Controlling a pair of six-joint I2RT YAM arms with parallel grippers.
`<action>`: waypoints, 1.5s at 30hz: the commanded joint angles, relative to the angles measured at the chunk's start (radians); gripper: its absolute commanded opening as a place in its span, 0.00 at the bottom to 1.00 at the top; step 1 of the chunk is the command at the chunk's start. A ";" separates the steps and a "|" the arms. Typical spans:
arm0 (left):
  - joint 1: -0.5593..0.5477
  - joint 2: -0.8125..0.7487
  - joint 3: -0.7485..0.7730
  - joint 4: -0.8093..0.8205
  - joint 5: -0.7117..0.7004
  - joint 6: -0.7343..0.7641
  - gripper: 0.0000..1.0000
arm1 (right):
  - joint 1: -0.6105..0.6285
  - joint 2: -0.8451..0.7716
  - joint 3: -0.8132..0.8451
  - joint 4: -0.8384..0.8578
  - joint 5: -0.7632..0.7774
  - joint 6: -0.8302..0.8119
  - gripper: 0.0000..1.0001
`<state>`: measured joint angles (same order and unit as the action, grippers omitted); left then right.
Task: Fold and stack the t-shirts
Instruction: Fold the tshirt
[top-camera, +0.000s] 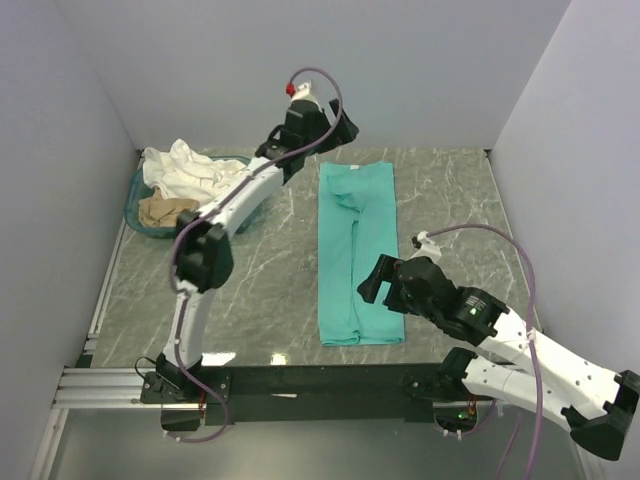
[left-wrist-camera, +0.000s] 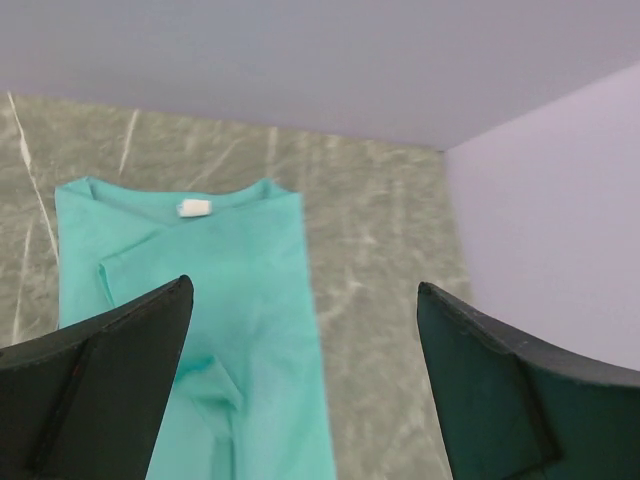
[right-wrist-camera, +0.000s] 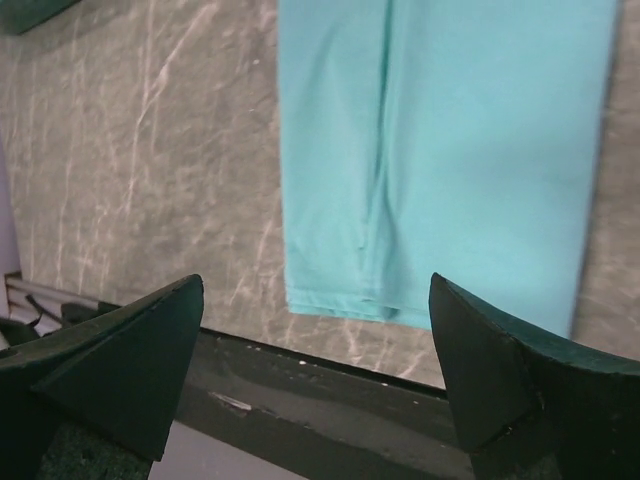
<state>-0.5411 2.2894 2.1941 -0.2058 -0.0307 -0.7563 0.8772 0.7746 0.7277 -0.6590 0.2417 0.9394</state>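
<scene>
The teal-green t-shirt lies flat on the table, folded lengthwise into a long strip, collar at the far end. It shows in the left wrist view with its white neck label, and in the right wrist view with its hem nearest. My left gripper is open and empty, raised above the shirt's far collar end. My right gripper is open and empty, above the shirt's near hem. A white t-shirt and a beige one lie crumpled in the basket.
The oval teal plastic basket stands at the far left of the table. White walls close the table at the back and both sides. A black bar runs along the near edge by the arm bases.
</scene>
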 joint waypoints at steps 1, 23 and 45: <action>-0.055 -0.251 -0.130 -0.024 0.023 0.097 0.99 | -0.006 -0.040 -0.004 -0.099 0.099 0.049 1.00; -0.655 -1.027 -1.474 -0.043 -0.206 -0.411 0.89 | -0.040 -0.087 -0.226 -0.212 -0.028 0.119 0.93; -0.743 -0.791 -1.426 -0.084 -0.248 -0.486 0.33 | -0.060 -0.115 -0.332 -0.191 -0.045 0.191 0.73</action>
<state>-1.2808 1.4761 0.7280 -0.2974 -0.2447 -1.2285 0.8257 0.6476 0.4007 -0.8696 0.1909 1.1179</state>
